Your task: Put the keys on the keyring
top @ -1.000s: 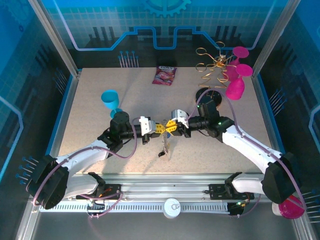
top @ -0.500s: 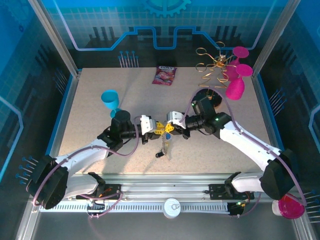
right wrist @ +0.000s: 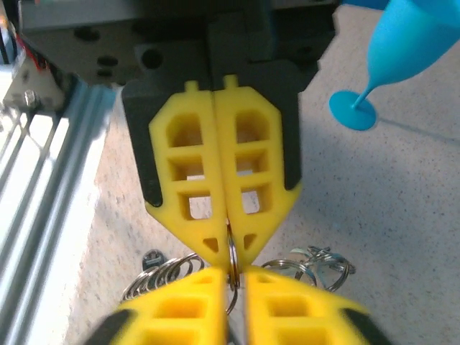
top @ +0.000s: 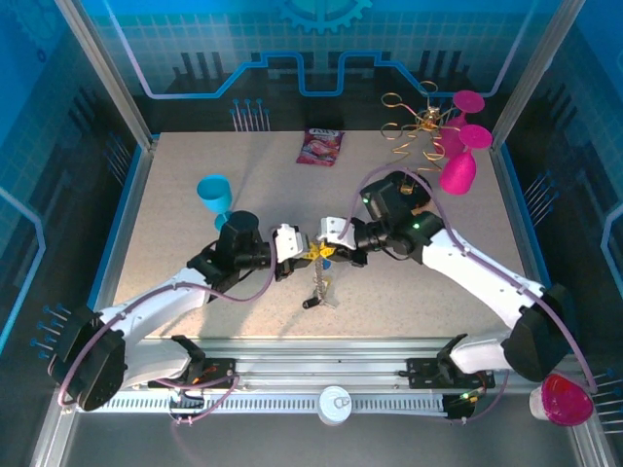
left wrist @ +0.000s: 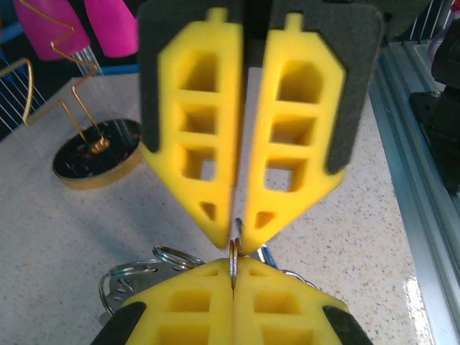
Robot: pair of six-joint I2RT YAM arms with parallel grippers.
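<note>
Over the middle of the table my left gripper (top: 305, 252) and right gripper (top: 331, 256) meet tip to tip. The keyring (left wrist: 233, 260) is a thin silvery ring seen edge-on. The left gripper (left wrist: 233, 277) is shut on it. The right gripper (right wrist: 238, 279) stands slightly open around the same ring (right wrist: 232, 253), with a narrow gap on one side. More linked silvery rings (top: 319, 280) hang from it down to the table. A dark key head (top: 308, 303) lies at their lower end, and a blue bit of a key (left wrist: 267, 256) shows behind the ring.
A blue goblet (top: 216, 195) stands left of the grippers. At the back right are pink goblets (top: 458, 170) and a gold wire rack (top: 409, 126) on a dark round base (left wrist: 97, 154). A snack packet (top: 321, 146) lies at the back centre.
The right arm's wrist has swung left and back and turned at the meeting point. The hanging rings and the left gripper have stayed almost in place.
</note>
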